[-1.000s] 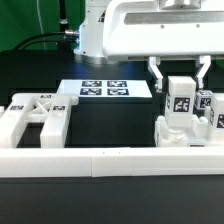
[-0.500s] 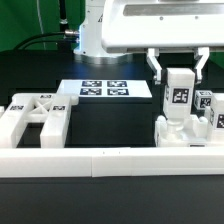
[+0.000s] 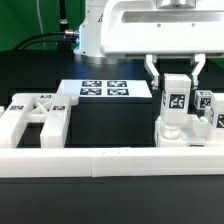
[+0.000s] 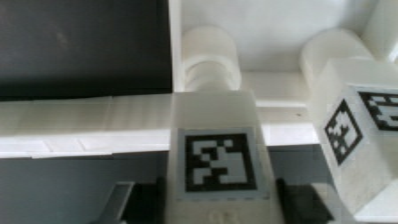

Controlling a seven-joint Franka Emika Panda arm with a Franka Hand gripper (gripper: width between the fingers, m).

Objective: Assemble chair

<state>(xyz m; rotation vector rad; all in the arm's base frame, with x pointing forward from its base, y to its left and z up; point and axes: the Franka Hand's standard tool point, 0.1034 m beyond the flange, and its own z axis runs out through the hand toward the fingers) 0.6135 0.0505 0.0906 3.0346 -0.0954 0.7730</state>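
My gripper (image 3: 176,72) is shut on an upright white chair leg (image 3: 177,100) with a black-and-white tag on its face, at the exterior view's right. The leg's lower end stands on or just above a cluster of white chair parts (image 3: 186,133). More tagged pieces (image 3: 208,105) stand right beside it. In the wrist view the held leg (image 4: 221,150) fills the space between the dark fingers (image 4: 125,200), and a second tagged piece (image 4: 365,120) stands next to it. A large flat chair part with openings (image 3: 35,118) lies at the exterior view's left.
The marker board (image 3: 103,89) lies flat at the back middle of the black table. A long white border rail (image 3: 90,162) runs along the front edge. The arm's white body (image 3: 150,25) hangs over the right half.
The gripper with the leg rose slightly, then came back down and shifted a little toward the exterior view's left. The grip stays the same.
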